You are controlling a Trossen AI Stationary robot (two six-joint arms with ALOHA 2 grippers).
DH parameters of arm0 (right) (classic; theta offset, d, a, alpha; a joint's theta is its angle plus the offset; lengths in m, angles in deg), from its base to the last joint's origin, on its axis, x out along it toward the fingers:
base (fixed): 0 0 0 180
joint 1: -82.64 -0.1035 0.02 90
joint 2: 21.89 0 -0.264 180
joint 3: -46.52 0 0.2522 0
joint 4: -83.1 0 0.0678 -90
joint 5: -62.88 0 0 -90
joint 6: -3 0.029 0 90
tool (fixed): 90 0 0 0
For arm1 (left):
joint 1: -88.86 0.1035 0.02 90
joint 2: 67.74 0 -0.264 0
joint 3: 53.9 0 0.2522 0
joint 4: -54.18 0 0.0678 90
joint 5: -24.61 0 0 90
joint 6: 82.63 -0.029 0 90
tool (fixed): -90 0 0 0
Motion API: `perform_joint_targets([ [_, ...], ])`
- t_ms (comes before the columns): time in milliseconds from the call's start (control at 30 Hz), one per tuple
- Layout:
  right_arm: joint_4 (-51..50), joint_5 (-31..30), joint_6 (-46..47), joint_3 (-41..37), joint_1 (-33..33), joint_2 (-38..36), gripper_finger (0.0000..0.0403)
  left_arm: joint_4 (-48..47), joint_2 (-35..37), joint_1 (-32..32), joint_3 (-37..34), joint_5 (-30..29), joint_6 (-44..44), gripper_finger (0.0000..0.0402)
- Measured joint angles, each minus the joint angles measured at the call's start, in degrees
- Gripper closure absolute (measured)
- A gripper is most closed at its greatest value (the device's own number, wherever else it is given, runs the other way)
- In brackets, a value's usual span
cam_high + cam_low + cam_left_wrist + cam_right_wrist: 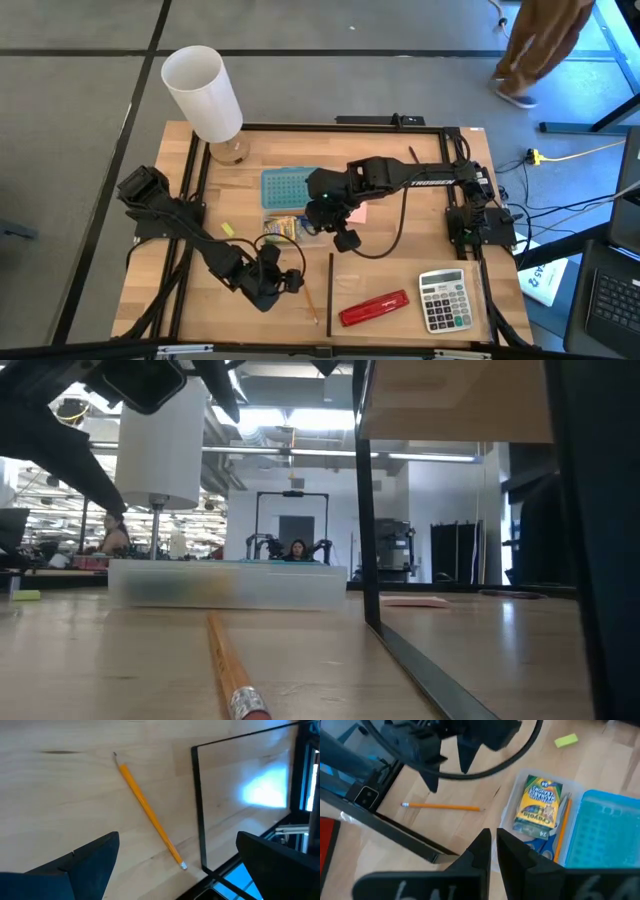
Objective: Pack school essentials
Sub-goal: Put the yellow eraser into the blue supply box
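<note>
Overhead, the left gripper (291, 281) hangs low over the front-left part of the wooden worktop (390, 255), its two fingers (85, 862) spread wide apart with nothing between them. Just beside it lies a loose orange pencil (309, 301), flat on the wood; the left wrist view shows this pencil (150, 815) running diagonally, its metal ferrule end near a thin black bar (198, 810) that also lies on the worktop. The right gripper (345, 240) reaches in from the right-hand base to the worktop's centre, its fingers (475, 852) pressed together and empty. Directly beneath it sits a clear plastic case (575, 787), open, with a translucent blue lid (285, 186) lying on the far side. Inside the case rest the yellow-green crayon box (538, 802), a second orange pencil (561, 827) alongside it, and blue-handled scissors (540, 845) partly hidden under the box. A pink sticky-note pad (356, 213) shows beside the right arm, mostly covered by it. A small yellow-green eraser (227, 229) lies on the wood left of the case, apart from it. Toward the front right stand a red stapler (374, 308) and a grey calculator (444, 299), near one another. A white cylindrical lamp (203, 93) stands at the far left corner.
</note>
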Motion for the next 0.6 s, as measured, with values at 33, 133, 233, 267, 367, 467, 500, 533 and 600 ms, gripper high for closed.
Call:
perform_joint_targets([
  [33,0.4,0.0,0.0,0.0,0.0,0.0,0.0371,-0.1,-0.2,0.1,0.0,0.0,0.0,0.0007],
  [133,1.8,0.0,0.0,0.0,0.0,0.0,0.0371,0.1,-0.7,0.8,0.0,0.4,0.1,0.0007],
  [233,2.9,0.0,0.0,0.0,0.0,0.0,0.0371,0.1,-1.6,1.5,0.0,0.4,1.3,0.0007],
  [267,3.4,0.0,0.0,0.0,0.0,0.0,0.0371,0.3,-1.9,1.8,0.0,0.4,1.3,0.0007],
  [367,4.6,0.0,0.0,0.0,0.0,0.0,0.0371,1.1,-2.6,2.5,0.0,1.0,1.4,0.0007],
  [467,5.3,0.0,0.0,0.0,0.0,0.0,0.0371,1.3,-2.8,3.3,0.0,3.3,3.3,0.0007],
  [500,5.3,0.0,0.0,0.0,0.0,0.0,0.0371,1.3,-2.8,3.6,0.0,3.7,3.6,0.0007],
  [533,5.4,0.0,0.0,0.0,0.0,0.0,0.0371,1.3,-2.8,4.1,0.0,4.2,3.7,0.0007],
  [600,5.7,0.0,0.0,0.0,0.0,0.0,0.0371,1.3,-2.8,5.2,0.0,5.6,1.9,0.0007],
])
